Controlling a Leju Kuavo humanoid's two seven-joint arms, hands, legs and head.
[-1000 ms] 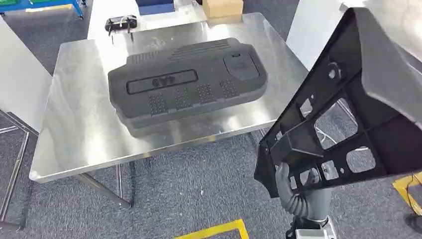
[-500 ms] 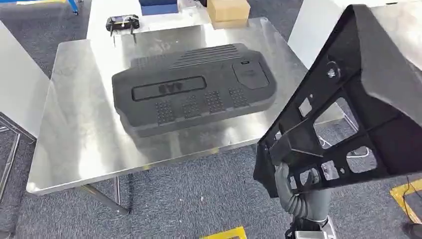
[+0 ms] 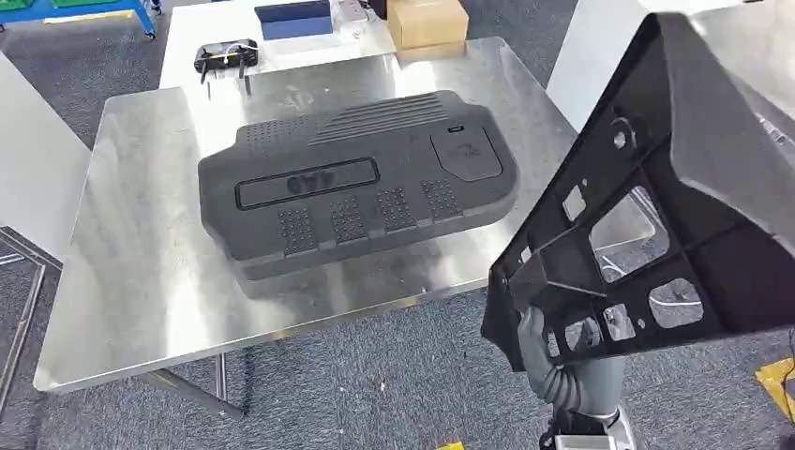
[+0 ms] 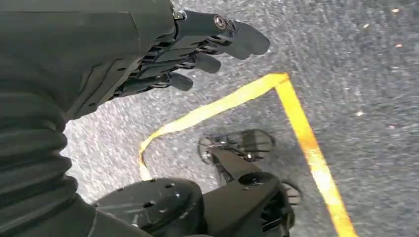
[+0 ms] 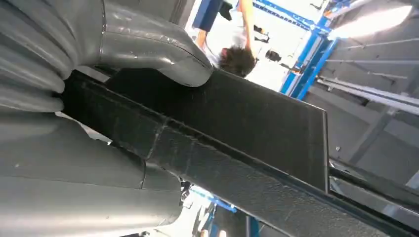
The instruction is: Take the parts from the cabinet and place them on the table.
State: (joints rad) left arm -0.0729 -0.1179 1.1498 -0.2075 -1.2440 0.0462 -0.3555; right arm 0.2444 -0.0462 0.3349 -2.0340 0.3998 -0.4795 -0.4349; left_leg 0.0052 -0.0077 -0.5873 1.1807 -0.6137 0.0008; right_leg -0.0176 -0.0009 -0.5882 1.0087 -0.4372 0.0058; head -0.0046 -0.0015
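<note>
While the right hand (image 3: 553,352) rises from the lower edge of the head view, its grey fingers are wrapped around the lower corner of a black frame part (image 3: 656,206), which it grips and carries in the air. The right wrist view shows the same hold from close behind: the thick grey thumb (image 5: 158,49) lies pressed on the flat black face of the frame part (image 5: 237,128), with the ribbed grey cover of the hand just below the part's edge. From the hand the part extends up and to the right as a ribbed lattice with several cut-out openings and a broad solid panel at its upper side. The whole part sits to the right of the steel table (image 3: 131,234), beside its right front corner and above the grey carpet (image 3: 375,375), not touching the tabletop. A large dark grey cover part (image 3: 356,183) lies flat near the middle of the table, well apart from the held part. Behind the steel table, a white table (image 3: 211,23) carries a small black device (image 3: 225,54), a blue object (image 3: 295,19) and a cardboard box (image 3: 427,21). The left hand (image 4: 192,44) hangs over the carpet near a yellow floor line (image 4: 257,94), its dark fingers loosely extended and spread, holding nothing.
</note>
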